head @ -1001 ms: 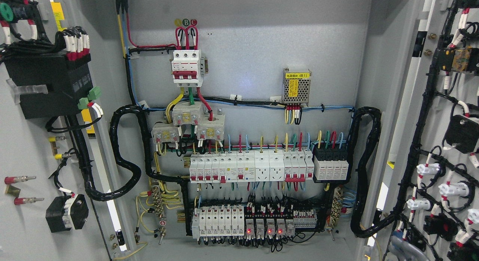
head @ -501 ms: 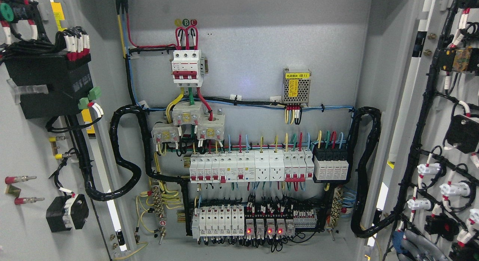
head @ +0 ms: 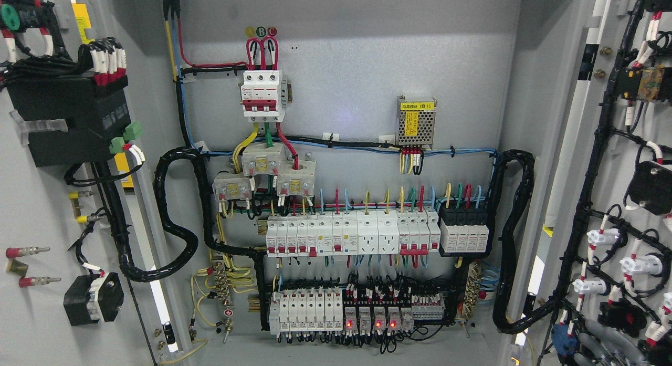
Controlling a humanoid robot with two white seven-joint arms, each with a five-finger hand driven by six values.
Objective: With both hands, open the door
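Both cabinet doors stand wide open: the left door (head: 31, 208) fills the left edge, carrying a black module (head: 68, 119) and wiring, while the right door (head: 619, 198) shows black cable looms and white-capped lamp backs. Between them, the backplate (head: 357, 66) holds a three-pole main breaker (head: 262, 95) up top with red loops above it. To its right sits a small power supply (head: 416, 122) with a yellow label. Lower down runs a row of white breakers (head: 346, 234); below that, relays (head: 375, 320) glow red. At the lower right corner, grey robot fingers (head: 596, 349) show beside a blue part, their grip unclear.
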